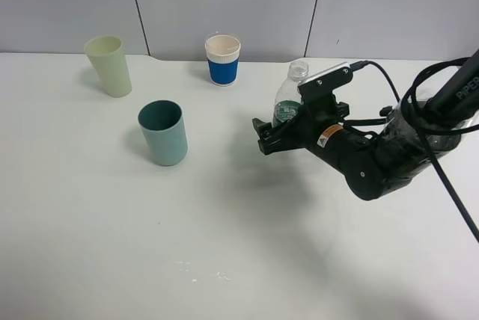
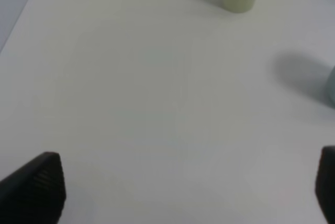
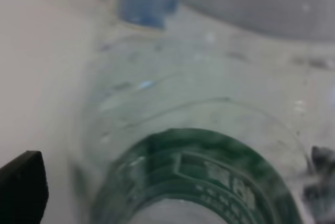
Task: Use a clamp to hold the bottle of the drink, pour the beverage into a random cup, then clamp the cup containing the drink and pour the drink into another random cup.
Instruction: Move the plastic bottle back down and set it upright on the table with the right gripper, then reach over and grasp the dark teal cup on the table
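The bottle (image 1: 285,100) is stood upright on the surface (image 1: 112,245), right of centre, between the parted fingers of the right end effector (image 1: 268,134); a gap is seen beside one finger. The left end effector (image 2: 184,183) is spread wide, with nothing held.

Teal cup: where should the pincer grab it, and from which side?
Grip the teal cup around its middle wall, coming in level from the right side of the high view. It stands upright with straight sides and an open mouth, and the table is bare on that side.
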`<state>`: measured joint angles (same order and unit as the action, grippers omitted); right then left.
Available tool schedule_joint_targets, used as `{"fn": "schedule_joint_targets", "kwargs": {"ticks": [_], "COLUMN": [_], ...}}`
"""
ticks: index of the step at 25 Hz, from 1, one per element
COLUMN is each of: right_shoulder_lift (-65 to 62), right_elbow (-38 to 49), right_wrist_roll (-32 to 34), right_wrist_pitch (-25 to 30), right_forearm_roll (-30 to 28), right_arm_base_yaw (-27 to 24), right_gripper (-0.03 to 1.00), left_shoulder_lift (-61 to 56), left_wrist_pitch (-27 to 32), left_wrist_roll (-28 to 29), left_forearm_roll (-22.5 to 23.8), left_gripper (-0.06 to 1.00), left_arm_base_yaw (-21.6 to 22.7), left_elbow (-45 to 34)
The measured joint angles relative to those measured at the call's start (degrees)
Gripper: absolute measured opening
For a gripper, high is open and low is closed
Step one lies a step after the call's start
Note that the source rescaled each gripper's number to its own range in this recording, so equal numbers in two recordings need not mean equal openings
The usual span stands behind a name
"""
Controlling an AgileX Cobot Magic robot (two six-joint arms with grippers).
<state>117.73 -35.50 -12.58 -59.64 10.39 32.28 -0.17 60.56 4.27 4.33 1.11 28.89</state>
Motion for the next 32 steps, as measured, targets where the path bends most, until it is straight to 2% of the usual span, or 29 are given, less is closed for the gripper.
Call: {"fn": "schedule_joint_targets", "kwargs": {"ticks": [5, 11, 18, 25, 29, 32], "right_shoulder_lift": [-5.2, -15.3, -26.7, -35.7, -41.4, -46.2], "right_elbow": [0.1, 0.2, 0.2, 0.2, 0.2, 0.2], "right_wrist_roll": [-0.2, -1.4, -10.2, -11.1, -8.4, -6.0], "right_wrist_pitch": [1.7, 10.5, 17.3, 26.6, 33.0, 40.2], "right_forearm_roll": [-0.1, 0.4, 2.6, 0.4, -3.8, -8.2], "right_arm_base_yaw": [0.0, 0.0, -0.9, -10.5, -16.4, -21.4], "right_gripper": [1.00, 1.00, 1.00, 1.00, 1.00, 1.00], "left_shoulder_lift": [0.0, 0.0, 0.0, 0.0, 0.0, 0.0], "left_wrist_pitch": [0.0, 0.0, 0.0, 0.0, 0.0, 0.0], "left_wrist_roll": [0.0, 0.0, 0.0, 0.0, 0.0, 0.0], "left_forearm_roll": [0.0, 0.0, 0.0, 0.0, 0.0, 0.0], "left_gripper": [0.89, 0.89, 0.89, 0.89, 0.89, 0.89], "left_arm_base_yaw": [0.0, 0.0, 0.0, 0.0, 0.0, 0.0], "left_elbow": [0.0, 0.0, 0.0, 0.0, 0.0, 0.0]}}
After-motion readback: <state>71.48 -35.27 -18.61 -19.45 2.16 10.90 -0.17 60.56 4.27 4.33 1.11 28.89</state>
